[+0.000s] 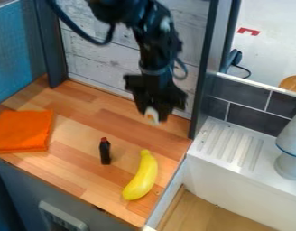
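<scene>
Small white object with orange patch [152, 116], one: clasped in the claw [151, 113], between its tips, over the worktop [78, 104]. Nearer the camera: banana [142, 177], slanted; red-capped dark bottle [105, 152]. View's left: folded orange cloth [22, 131].

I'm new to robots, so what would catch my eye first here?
Probably the bulky black gripper, hanging over the striped wooden counter with a small whitish object at its tip. Then the curved yellow banana near the counter's front corner, and the flat orange cloth at the left.
</scene>
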You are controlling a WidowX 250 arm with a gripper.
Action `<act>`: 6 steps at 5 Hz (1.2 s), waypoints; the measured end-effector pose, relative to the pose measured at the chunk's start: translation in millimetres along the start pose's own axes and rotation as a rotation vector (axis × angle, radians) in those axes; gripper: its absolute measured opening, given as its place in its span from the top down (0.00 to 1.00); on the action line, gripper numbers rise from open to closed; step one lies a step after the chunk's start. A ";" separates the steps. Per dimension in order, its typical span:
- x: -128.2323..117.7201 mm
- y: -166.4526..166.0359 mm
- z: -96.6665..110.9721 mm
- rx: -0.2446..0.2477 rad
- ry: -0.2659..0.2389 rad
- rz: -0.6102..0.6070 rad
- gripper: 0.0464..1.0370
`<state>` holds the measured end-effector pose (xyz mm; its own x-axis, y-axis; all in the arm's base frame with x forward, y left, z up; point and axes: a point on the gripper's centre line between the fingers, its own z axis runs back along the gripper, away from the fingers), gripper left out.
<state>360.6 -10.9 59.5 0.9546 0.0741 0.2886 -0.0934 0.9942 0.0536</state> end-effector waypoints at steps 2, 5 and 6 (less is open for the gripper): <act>-13.9 -5.0 -38.5 0.002 -0.013 0.140 0.47; -0.4 -6.2 -55.5 -0.006 -0.060 0.169 0.47; -0.4 -6.7 -56.8 -0.011 -0.076 0.162 0.43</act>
<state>377.0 -13.1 4.7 0.9029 0.2279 0.3645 -0.2410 0.9705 -0.0100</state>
